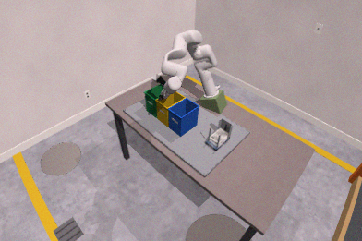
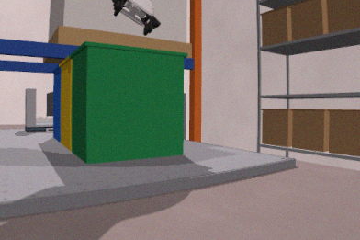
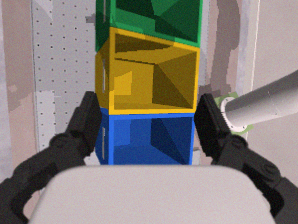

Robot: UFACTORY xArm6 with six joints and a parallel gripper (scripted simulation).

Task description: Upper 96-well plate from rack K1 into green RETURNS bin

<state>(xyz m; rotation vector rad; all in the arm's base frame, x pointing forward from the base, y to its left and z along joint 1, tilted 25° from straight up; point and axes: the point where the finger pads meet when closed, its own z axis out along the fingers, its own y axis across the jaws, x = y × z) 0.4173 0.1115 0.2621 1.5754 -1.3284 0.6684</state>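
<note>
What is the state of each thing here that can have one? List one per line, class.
Gripper: open, holding nothing, above the bins.
Green bin: upright.
Yellow bin: upright, nothing seen inside.
Blue bin: upright, nothing seen inside.
Stack rack: upright; plates too small to count.

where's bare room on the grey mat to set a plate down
Bare patches: the mat between the blue bin and rack K1, and the strip in front of both. Crowded: green bin, yellow bin and blue bin touch in a row, the open gripper above them.
</note>
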